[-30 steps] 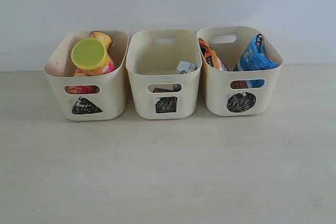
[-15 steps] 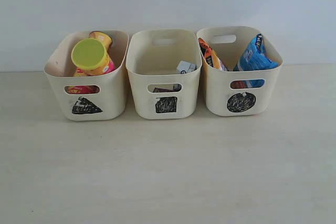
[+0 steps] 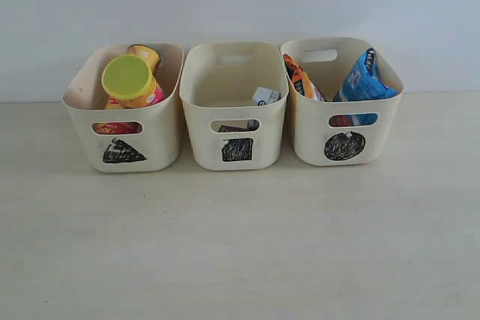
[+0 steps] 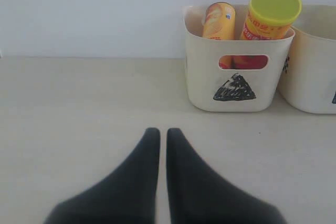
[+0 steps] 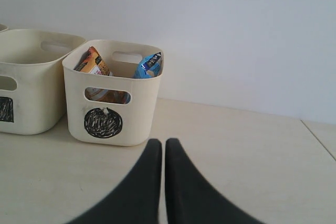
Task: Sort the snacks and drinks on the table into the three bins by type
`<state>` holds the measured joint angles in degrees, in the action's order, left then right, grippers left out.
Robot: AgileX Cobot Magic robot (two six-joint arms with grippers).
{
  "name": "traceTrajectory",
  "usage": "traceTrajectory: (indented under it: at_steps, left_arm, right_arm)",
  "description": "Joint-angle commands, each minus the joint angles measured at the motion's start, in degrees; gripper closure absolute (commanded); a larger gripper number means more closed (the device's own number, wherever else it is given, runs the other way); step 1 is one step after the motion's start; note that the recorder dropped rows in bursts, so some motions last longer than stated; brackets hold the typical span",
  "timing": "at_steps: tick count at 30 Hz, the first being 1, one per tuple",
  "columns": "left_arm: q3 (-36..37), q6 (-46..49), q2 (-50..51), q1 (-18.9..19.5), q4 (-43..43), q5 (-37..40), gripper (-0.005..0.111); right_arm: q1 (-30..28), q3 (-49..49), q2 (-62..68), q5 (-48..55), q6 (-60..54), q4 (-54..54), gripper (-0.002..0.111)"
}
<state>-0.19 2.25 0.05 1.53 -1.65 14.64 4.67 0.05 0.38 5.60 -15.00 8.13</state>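
Note:
Three cream bins stand in a row at the back of the pale table (image 3: 240, 245). The triangle bin (image 3: 124, 151) holds the pink canister with lime lid (image 3: 129, 80) and the yellow canister (image 3: 145, 54). In the square bin (image 3: 235, 148) a white carton corner (image 3: 265, 96) shows, and something dark sits behind the slot. The circle bin (image 3: 345, 144) holds the orange-brown bag (image 3: 301, 79) and the blue bag (image 3: 364, 79). Neither arm shows in the exterior view. My left gripper (image 4: 163, 131) is shut and empty, short of the triangle bin (image 4: 239, 61). My right gripper (image 5: 163, 141) is shut and empty, near the circle bin (image 5: 113, 103).
A plain pale wall rises right behind the bins. Bare tabletop stretches in front of them in the exterior view. In the right wrist view the table's edge (image 5: 317, 137) runs off to one side.

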Motion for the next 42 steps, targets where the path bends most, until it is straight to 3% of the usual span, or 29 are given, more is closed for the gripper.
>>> traceTrajectory:
  at_steps: [1,26,42]
  left_arm:
    - [0.19,0.39,-0.05,0.14,-0.65,0.2,0.103]
    - [0.19,0.39,-0.05,0.14,-0.65,-0.09,0.103]
    - [0.19,0.39,-0.05,0.14,-0.65,-0.09,0.103]
  right_arm:
    - [-0.16,-0.05,-0.38,-0.6,-0.4,0.09,0.108]
    - [-0.16,-0.05,-0.38,-1.46,0.78,0.43,0.108]
    - [-0.16,-0.05,-0.38,7.77,9.59,0.28,0.108]
